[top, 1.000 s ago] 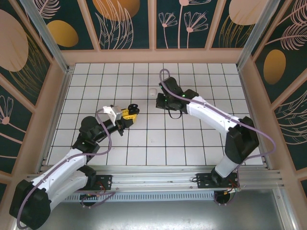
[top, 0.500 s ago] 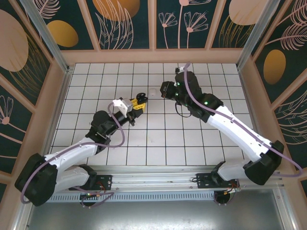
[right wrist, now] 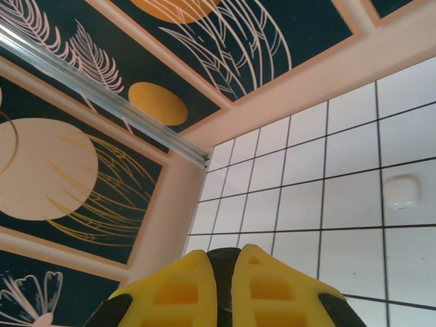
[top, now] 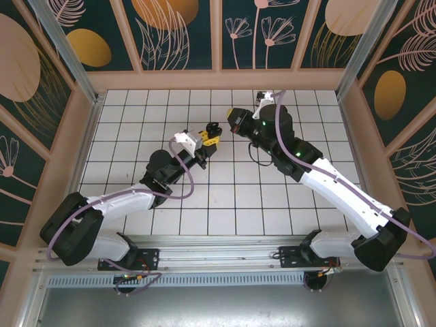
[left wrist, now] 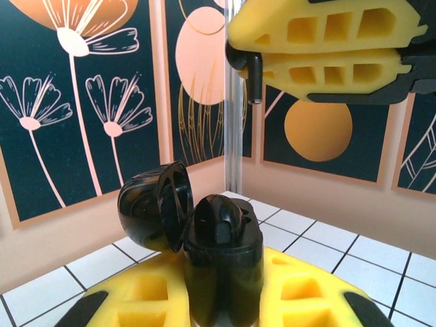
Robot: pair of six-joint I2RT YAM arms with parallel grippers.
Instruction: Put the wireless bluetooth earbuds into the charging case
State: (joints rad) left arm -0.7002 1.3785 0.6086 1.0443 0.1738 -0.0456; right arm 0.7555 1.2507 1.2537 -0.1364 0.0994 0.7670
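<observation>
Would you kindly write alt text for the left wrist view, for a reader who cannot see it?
The left gripper holds a black charging case upright, its lid flipped open. Higher in the picture, the right gripper pinches a small black earbud before flowered wall panels.

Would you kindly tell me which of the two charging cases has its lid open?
The black charging case held in the left gripper: its lid is flipped back. The white case lies on the tiles, apparently shut.
</observation>
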